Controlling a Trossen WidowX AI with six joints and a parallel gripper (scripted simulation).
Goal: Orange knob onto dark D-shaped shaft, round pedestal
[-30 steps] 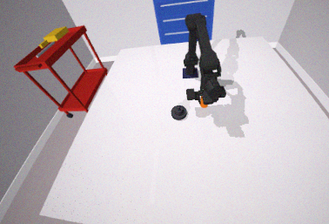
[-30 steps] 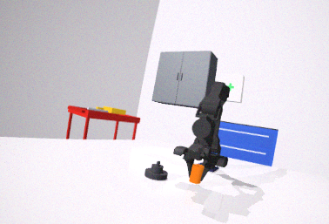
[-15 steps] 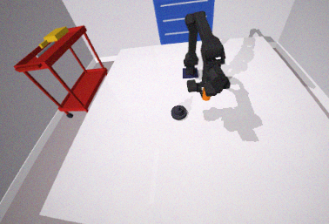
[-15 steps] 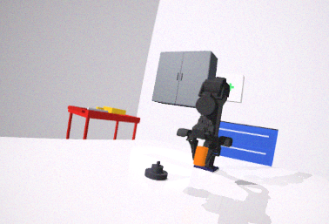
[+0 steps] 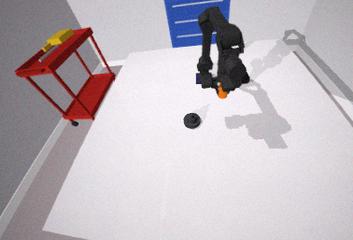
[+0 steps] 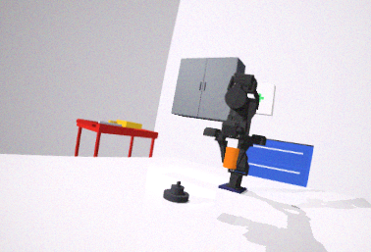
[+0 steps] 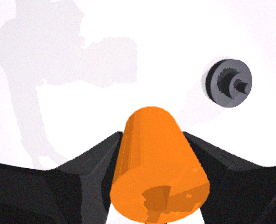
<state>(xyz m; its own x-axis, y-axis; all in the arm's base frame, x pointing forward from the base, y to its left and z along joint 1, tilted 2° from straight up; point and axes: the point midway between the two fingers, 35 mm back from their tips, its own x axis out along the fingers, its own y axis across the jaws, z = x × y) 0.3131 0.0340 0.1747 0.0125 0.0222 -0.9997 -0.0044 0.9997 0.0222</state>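
The orange knob [image 5: 222, 91] [image 6: 231, 158] [image 7: 151, 145] is held up above the table. My gripper [image 6: 231, 146] [image 7: 151, 137] is shut on it, one finger on each side. The hole in the knob's end shows in the wrist view, dark and partly shaded. The dark round pedestal [image 5: 189, 123] [image 6: 173, 196] [image 7: 218, 96] stands on the table, apart from the knob, and is at the upper right in the wrist view. Its short shaft [image 6: 179, 183] [image 7: 243, 87] points up; its flat side cannot be made out.
The white table [image 5: 140, 176] [image 6: 88, 209] carries the pedestal and the arm's base. A red cart [image 5: 89, 96] [image 6: 118, 129] with a yellow object [image 5: 61, 36] stands beyond the table's left edge. A blue drawer cabinet [image 5: 196, 19] [image 6: 282, 162] is behind the arm.
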